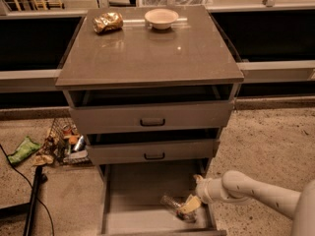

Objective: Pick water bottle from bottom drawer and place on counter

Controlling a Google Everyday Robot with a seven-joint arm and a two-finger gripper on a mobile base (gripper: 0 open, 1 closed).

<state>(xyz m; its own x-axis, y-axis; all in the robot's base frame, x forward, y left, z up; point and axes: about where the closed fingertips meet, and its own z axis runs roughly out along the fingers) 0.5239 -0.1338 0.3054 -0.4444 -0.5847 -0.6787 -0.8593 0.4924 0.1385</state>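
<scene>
The robot's end effector hung low in the pulled-out bottom drawer, against the water bottle lying on its side near the right wall. It had not clenched; it was open. The worktop above awaited the bottle.

hand low in the bottom drawer, covering part of the water bottle, arm cut off at right edge

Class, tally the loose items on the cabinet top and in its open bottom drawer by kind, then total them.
Crumpled gold foil bag: 1
Pale round bowl: 1
Clear crinkled plastic water bottle: 1
Total: 3
The robot's hand is low in the grey-brown bottom drawer, at the bottle.
</scene>
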